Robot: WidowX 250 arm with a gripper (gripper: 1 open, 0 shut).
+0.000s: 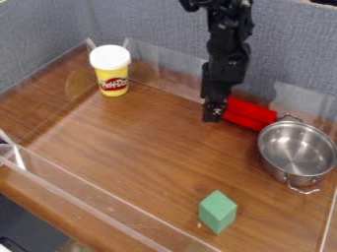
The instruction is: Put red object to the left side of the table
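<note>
Camera view, near side first: green block (218, 212) sits alone on the brown wood worktop (125, 148), near the clear low wall (93, 202) along the front edge. Farther back and to the right, steel pot (298, 153), open top, two wire handles, standing upright. Just behind the pot, toward the back wall, the red object (247, 114), elongated, lying on the worktop at the back right, its right end close by the pot rim. My pincer (214, 110) is at its left end, pointing down, fingers wide apart; can't tell if I touch the red object, part of that end is hidden. Back left: yellow Play-Doh tub (110, 70), white lid, upright, well apart from the rest. Grey fabric panels (158, 25) behind everything.
</note>
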